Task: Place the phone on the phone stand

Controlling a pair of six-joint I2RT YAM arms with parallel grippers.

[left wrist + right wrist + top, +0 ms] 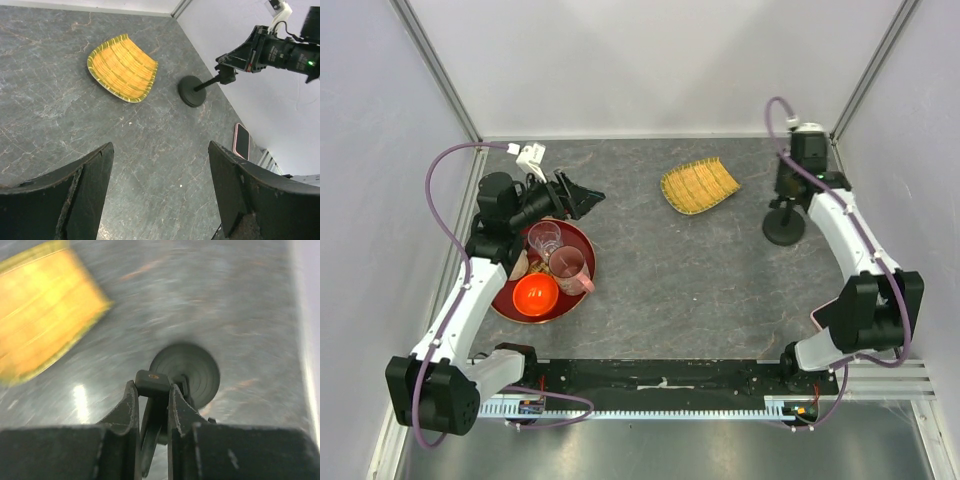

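Where the left arm reaches over the far-left part of the table (670,290), the left gripper (161,145) stands wide open. Its two dark fingers (90,185) are spread far apart with nothing between them, and it hangs above the far rim of a red tray (506,298). In that tray sit a clear glass (544,240), a pink cup (570,268) and an orange bowl (535,294), close together.

Further right, near the back of the table, a yellow woven plate (699,186) lies alone on the grey surface, well apart from the tray.

To the right of the plate is the phone stand (783,228), its round black base lifted off the table and its short arm rising at a tilt. The right gripper (152,387) is closed on the upper end of that arm. The right wrist view, though blurred, shows both fingers (127,405) pressed against the arm's sides just below its small head, with the disc base beyond them.

The phone (241,141) is not on the stand. It lies flat on the table, dark screen up with a pink edge, near the right side and nearer the front edge than the stand, well apart from it. From above only a pink sliver of it shows beside the right arm's elbow.
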